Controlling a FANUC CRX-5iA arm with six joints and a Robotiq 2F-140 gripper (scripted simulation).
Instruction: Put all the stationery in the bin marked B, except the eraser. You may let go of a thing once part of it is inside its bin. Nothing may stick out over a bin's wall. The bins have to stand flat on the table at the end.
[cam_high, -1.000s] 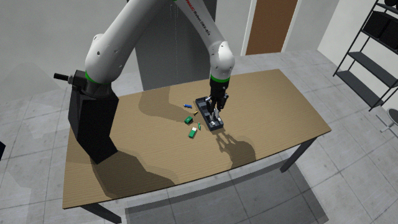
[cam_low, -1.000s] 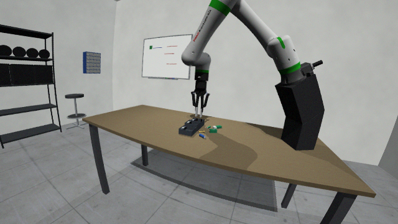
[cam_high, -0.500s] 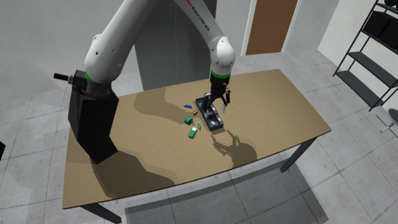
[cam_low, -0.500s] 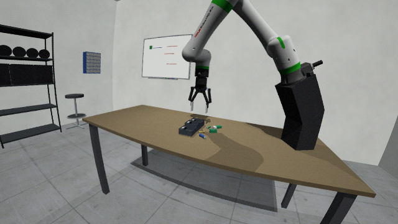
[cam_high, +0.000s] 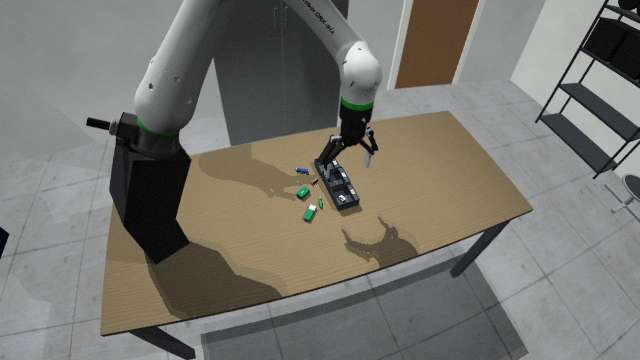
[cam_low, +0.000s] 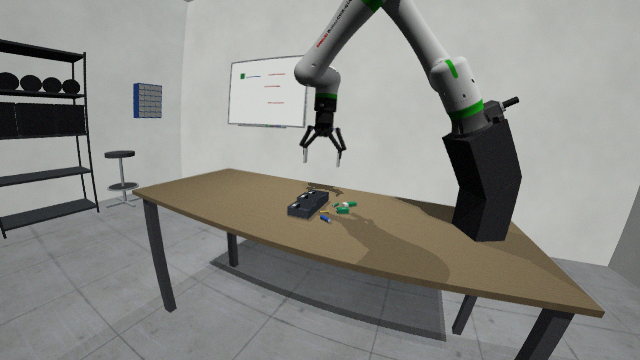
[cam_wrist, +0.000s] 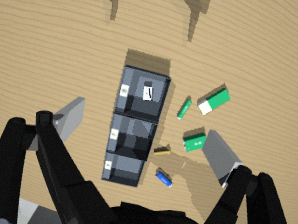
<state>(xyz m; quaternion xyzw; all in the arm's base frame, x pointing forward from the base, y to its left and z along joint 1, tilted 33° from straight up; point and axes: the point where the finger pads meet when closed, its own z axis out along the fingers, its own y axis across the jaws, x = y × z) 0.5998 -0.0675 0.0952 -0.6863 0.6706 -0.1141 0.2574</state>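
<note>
A dark row of three bins (cam_high: 337, 185) stands in the middle of the table; it also shows in the exterior view (cam_low: 307, 204) and the wrist view (cam_wrist: 136, 125). Its labels are too small to read. A small pale item (cam_wrist: 148, 92) lies in the near compartment. Beside the bins lie a green and white block (cam_wrist: 213, 102), a green pen-like piece (cam_wrist: 184, 107), a green block (cam_wrist: 194, 139), a small yellow and black piece (cam_wrist: 161, 149) and a blue piece (cam_wrist: 164, 177). My gripper (cam_high: 347, 155) hangs well above the bins, fingers wide open and empty.
The loose items (cam_high: 307, 195) lie in a cluster on the arm's base side of the bins. The arm's black pedestal (cam_high: 145, 200) stands at the table's left end. The table edges are far from the bins.
</note>
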